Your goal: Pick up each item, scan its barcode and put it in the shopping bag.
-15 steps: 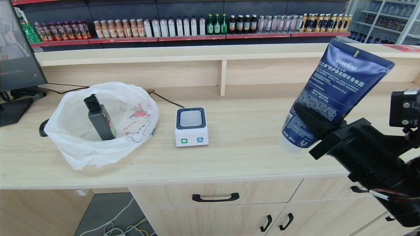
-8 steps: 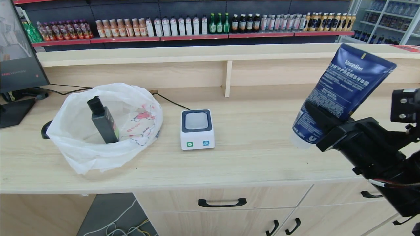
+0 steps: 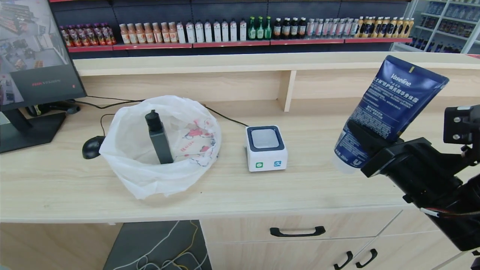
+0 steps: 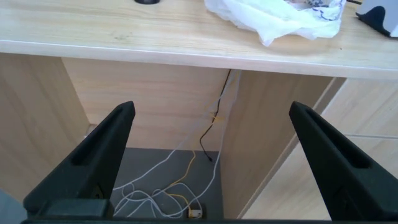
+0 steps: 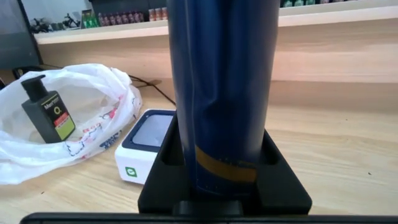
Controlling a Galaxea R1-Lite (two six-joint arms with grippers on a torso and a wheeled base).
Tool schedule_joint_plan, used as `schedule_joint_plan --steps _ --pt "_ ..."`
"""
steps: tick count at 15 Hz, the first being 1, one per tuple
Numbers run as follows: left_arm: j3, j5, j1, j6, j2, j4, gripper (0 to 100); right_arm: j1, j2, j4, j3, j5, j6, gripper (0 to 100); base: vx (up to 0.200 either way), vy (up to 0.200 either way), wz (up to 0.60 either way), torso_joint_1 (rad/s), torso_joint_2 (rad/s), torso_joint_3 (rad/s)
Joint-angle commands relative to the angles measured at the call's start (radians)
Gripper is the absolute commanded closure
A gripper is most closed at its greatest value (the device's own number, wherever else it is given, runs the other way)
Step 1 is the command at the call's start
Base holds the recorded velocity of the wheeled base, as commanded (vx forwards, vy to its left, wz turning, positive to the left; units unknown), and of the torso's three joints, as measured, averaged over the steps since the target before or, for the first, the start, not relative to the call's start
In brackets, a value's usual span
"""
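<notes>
My right gripper (image 3: 365, 144) is shut on a dark blue lotion tube (image 3: 390, 108), held tilted in the air above the counter's right side, cap end down. In the right wrist view the blue tube (image 5: 224, 87) stands between the fingers (image 5: 165, 165). A white scanner box (image 3: 266, 148) with a grey window sits mid-counter, left of the tube. The white plastic shopping bag (image 3: 187, 165) lies open at the left with a dark pump bottle (image 3: 159, 138) upright inside. My left gripper (image 4: 211, 162) hangs open in front of the counter edge, nothing between its fingers.
A monitor (image 3: 33, 67) on a black stand sits at the far left, a black mouse (image 3: 92, 147) beside the bag. Cables run along the counter's back. A raised wooden shelf (image 3: 225, 62) borders the rear; drinks line store shelves behind. Drawers with black handles (image 3: 298, 232) are below.
The head camera has shifted, so the bag, scanner and monitor sit further right in the picture. The right gripper still holds the tube at about the same height.
</notes>
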Motion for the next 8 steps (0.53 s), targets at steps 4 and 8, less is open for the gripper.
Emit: schedule_joint_plan --steps 4,8 --pt "0.000 0.001 0.000 -0.002 0.000 0.000 0 -0.030 -0.011 -0.001 0.006 0.000 0.000 100 0.000 0.200 0.00 0.001 0.00 0.004" --pt "0.000 0.001 0.000 0.004 0.000 0.000 0 -0.031 -0.020 -0.001 0.003 0.001 0.000 100 0.000 0.150 0.00 0.001 0.00 0.003"
